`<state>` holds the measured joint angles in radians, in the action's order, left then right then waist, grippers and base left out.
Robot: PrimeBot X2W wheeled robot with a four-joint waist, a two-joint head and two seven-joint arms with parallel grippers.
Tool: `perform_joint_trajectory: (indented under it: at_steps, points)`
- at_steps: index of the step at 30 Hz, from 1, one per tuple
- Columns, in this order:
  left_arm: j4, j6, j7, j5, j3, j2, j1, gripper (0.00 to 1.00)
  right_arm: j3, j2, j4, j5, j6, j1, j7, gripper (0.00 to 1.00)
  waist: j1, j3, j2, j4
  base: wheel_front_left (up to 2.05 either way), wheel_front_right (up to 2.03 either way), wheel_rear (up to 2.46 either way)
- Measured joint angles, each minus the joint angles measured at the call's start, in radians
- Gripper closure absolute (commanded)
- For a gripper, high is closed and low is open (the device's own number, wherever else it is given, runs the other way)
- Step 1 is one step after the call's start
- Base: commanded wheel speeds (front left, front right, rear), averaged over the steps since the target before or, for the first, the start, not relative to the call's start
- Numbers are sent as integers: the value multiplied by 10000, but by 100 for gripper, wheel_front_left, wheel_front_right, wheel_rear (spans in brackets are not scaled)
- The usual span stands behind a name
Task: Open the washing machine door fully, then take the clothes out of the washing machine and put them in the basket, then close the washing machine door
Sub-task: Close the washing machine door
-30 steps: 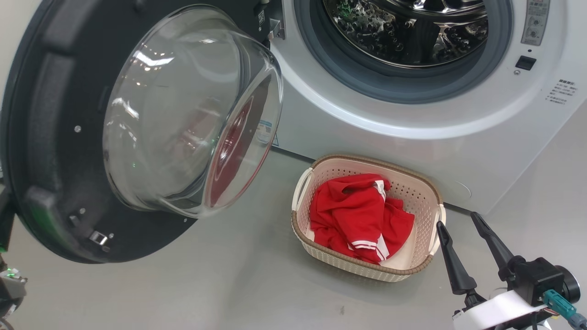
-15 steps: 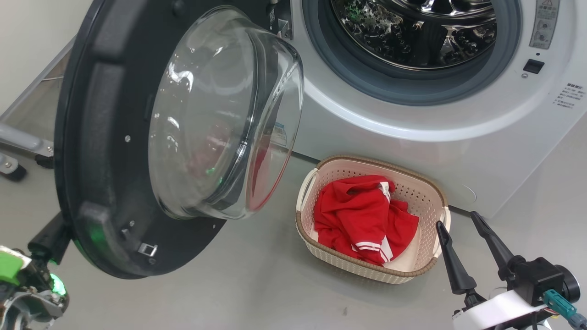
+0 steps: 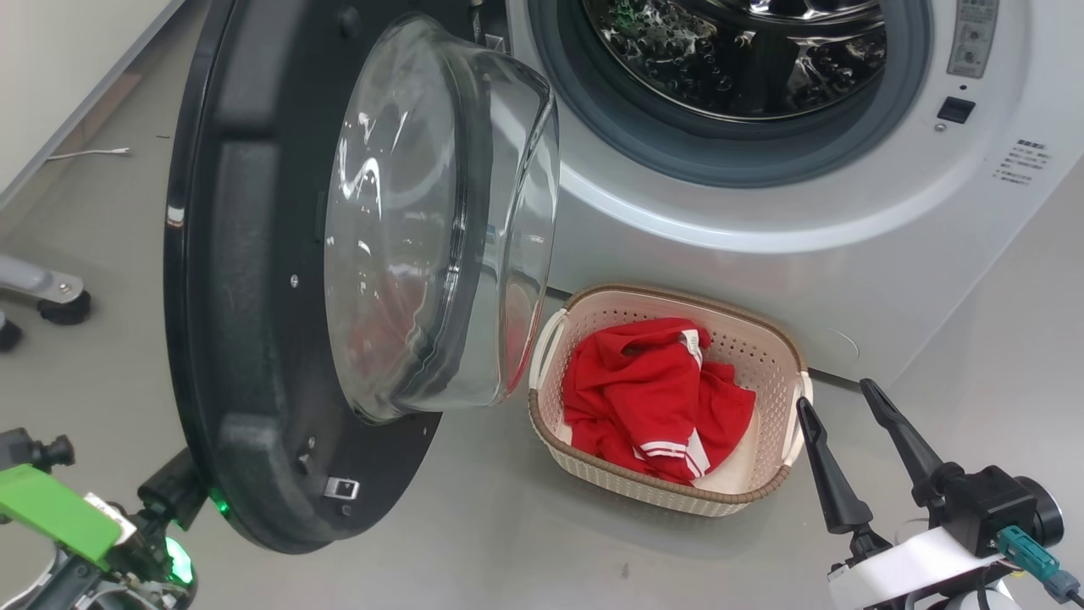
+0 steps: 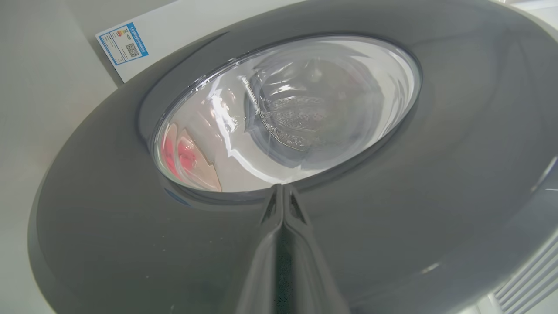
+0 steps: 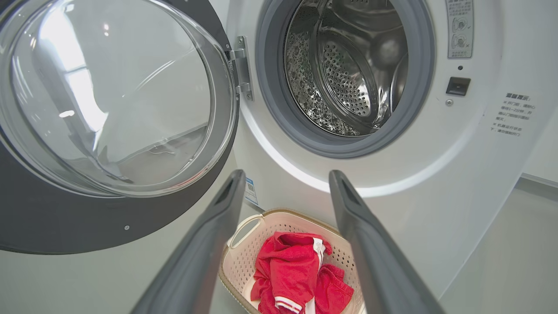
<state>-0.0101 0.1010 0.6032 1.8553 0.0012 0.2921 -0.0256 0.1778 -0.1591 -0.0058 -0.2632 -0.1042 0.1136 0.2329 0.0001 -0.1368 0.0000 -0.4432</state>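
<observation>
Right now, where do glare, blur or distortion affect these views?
Head view: glare streaks and a red cast from the clothes on the washing machine door glass. Left wrist view: door soft, bowed by the wide lens. Right wrist view: right end effector soft close up, drum sharp.

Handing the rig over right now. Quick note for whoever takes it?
Left gripper: shut, holding nothing, tips at the outer face of the door.
Right gripper: open, empty, beside the basket.
Clothes: in the basket, which sits in front of the washer.
Drum: no clothes in the part that shows.
Done: door opened, clothes moved to basket.
Left: close the door; it stands well open.
</observation>
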Motion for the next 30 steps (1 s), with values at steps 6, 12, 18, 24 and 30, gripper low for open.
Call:
perform_joint_trajectory:
  at_steps: [6, 12, 18, 24, 30]
  points:
    - [489, 73, 249, 0, -313, -242, 180, 100, 8, 12, -36, 0, 0, -81, 0, 0, 0, -69, 0, 318, 0, 0, 0]
    - [943, 111, 489, -35, -711, -393, 331, 100, 12, 59, -27, -4, -2, -247, 0, 0, 0, -115, 0, 712, 0, 0, 0]
    - [1214, 115, 617, -169, -957, -520, 376, 100, 44, 117, 12, -10, -2, -292, 2, 0, 0, -149, 0, 1093, 0, 0, 0]
    - [1446, 186, 642, -253, -1011, -639, 485, 100, 90, 257, 42, -92, -2, -487, 13, 0, 0, -223, 0, 1707, 0, 0, 0]
    - [1569, 188, 596, -261, -1022, -897, 471, 100, 96, 307, 67, -111, -4, -658, 15, 0, 0, -356, 0, 2313, 0, 0, 0]
